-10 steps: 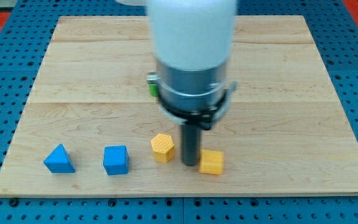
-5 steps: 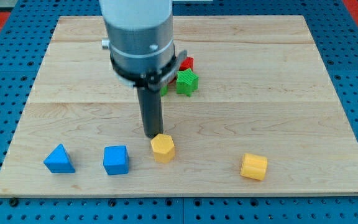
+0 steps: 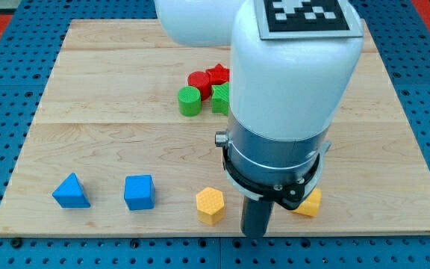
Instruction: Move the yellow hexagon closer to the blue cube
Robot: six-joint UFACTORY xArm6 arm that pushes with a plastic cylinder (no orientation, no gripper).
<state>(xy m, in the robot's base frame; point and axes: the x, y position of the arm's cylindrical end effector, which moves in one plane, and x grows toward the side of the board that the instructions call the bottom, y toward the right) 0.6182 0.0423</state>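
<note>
Hexagon, yellow, sits just left of my tip.

Blue triangle, green cylinder

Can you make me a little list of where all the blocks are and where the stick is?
yellow hexagon: near the view's bottom, right of the blue cube, apart from it
blue cube: bottom left
blue triangle block: left of the blue cube
second yellow block: partly hidden behind the arm
green cylinder: upper middle
red blocks: beside the green cylinder, partly hidden
my tip: at the board's bottom edge, right of the yellow hexagon, not touching it
</note>
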